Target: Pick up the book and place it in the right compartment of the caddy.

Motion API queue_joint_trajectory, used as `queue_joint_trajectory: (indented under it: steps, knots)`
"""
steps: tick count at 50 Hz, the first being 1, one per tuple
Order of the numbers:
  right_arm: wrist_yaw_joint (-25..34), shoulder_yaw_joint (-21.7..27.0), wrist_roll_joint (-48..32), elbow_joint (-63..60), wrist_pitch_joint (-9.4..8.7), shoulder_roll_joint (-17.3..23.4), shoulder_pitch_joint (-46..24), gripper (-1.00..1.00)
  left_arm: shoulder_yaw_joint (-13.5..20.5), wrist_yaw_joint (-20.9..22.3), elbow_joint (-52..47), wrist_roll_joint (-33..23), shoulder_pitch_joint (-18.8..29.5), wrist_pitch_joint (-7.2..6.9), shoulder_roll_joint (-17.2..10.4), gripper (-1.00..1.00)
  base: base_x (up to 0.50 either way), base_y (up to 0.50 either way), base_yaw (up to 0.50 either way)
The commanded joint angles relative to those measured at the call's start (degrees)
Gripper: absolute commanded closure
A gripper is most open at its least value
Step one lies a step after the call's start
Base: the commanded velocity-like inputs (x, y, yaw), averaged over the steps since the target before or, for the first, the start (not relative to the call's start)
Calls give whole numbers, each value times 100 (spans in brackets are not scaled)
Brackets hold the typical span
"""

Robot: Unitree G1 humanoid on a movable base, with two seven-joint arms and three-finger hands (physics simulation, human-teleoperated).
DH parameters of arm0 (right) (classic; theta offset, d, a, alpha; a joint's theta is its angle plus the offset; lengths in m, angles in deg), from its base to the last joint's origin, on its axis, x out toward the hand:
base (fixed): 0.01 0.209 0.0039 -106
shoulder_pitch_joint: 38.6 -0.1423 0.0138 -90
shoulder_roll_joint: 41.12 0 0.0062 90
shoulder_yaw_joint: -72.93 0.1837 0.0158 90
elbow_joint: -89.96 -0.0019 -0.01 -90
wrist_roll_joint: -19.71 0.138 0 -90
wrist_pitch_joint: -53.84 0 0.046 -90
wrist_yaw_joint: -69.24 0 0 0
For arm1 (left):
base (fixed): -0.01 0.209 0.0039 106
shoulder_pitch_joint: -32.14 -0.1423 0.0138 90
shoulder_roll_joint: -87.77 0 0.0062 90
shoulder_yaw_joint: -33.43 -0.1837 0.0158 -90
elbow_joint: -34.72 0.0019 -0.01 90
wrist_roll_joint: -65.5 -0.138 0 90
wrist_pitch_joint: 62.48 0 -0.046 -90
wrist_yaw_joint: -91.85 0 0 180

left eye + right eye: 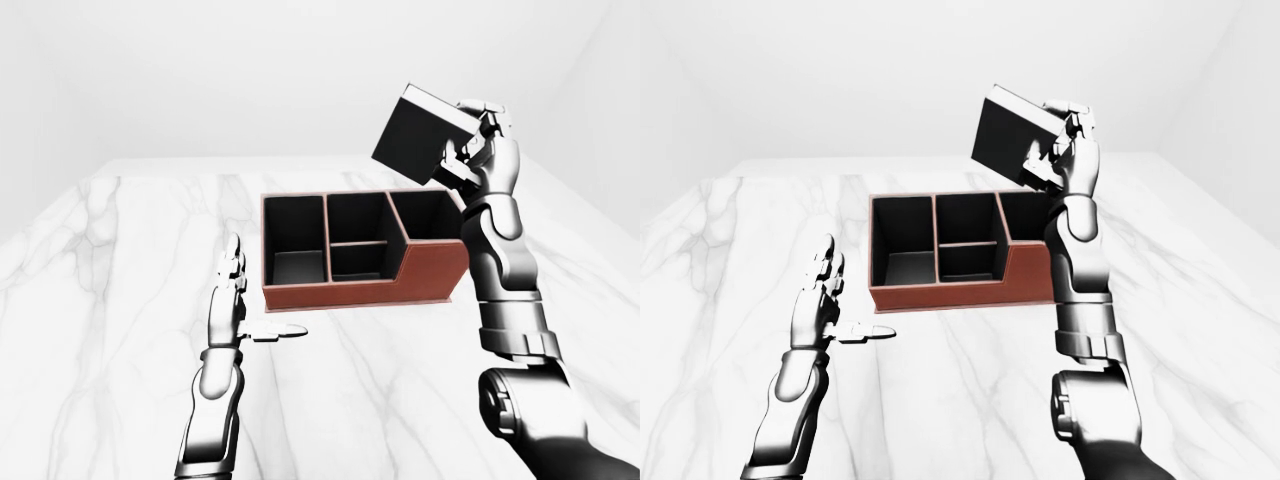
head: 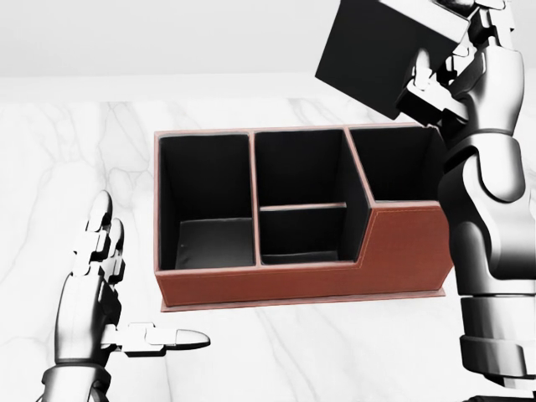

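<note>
A black book (image 1: 420, 137) is held tilted in the air by my right hand (image 1: 478, 140), whose fingers close round its right edge. It hangs above the right compartment (image 2: 400, 163) of the brown caddy (image 2: 301, 280), which stands on the marble table. The caddy has black compartments, all of which look empty: a large left one, two small middle ones and the right one. My left hand (image 1: 245, 300) is open and empty, fingers up and thumb out, to the left of the caddy and just below it in the left-eye view.
The white marble table (image 1: 100, 300) spreads all round the caddy. Plain white walls stand behind it. My right forearm (image 2: 490, 251) stands upright just right of the caddy's right end.
</note>
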Motion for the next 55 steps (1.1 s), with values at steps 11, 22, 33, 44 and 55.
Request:
queue_joint_trajectory:
  steps: [11,22,33,44,55]
  knots:
    - [94,183,-24,356,0,212,8,100,-13,-7,-43,-13,-1,0,4,-100,0,0,0]
    - [129,235,-33,739,0,357,-35,100,-6,-15,-19,-13,14,0,3,-100,0,0,0]
    - [170,246,-65,1107,0,408,-94,100,11,-22,66,-3,39,0,-4,-100,0,0,0]
    - [206,289,-64,1211,0,469,4,100,3,-21,44,-12,22,0,-2,-100,0,0,0]
    - [209,317,-44,1183,0,535,25,100,-2,-13,7,-13,12,0,-1,-100,0,0,0]
